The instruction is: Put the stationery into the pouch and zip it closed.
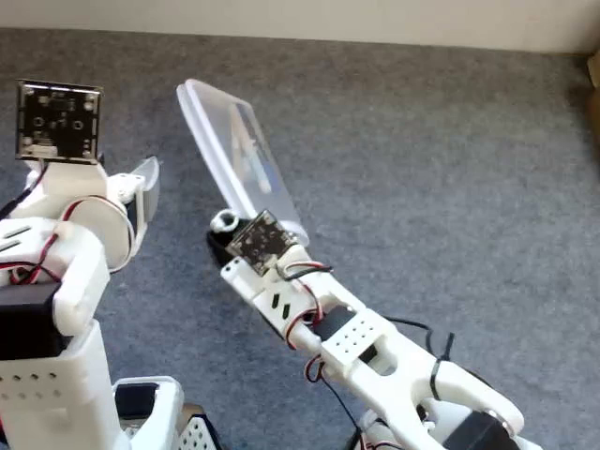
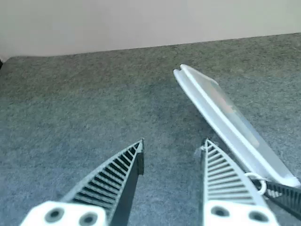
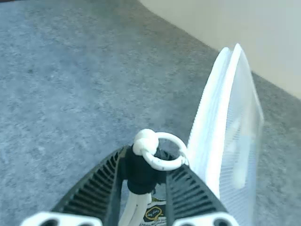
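Translucent pouch (image 1: pixel 239 155): right end effector (image 3: pixel 149 162) clamps its zip pull (image 3: pixel 145 142), left end effector (image 2: pixel 174 143) stands apart.

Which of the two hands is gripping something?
The right hand: it pinches the zip pull of the pouch; the left hand hangs open and empty.

Both arms, left (image 1: pixel 80 281) and right (image 1: pixel 375 352), are white printed shells around black servo blocks, with thin red, black and white wires looped along the links. A dark square circuit board (image 1: pixel 58 120) sits on each wrist. The left claw (image 2: pixel 174 145) and right claw (image 3: pixel 151 162) have ribbed triangular fingers with 2 screw holes at each base.
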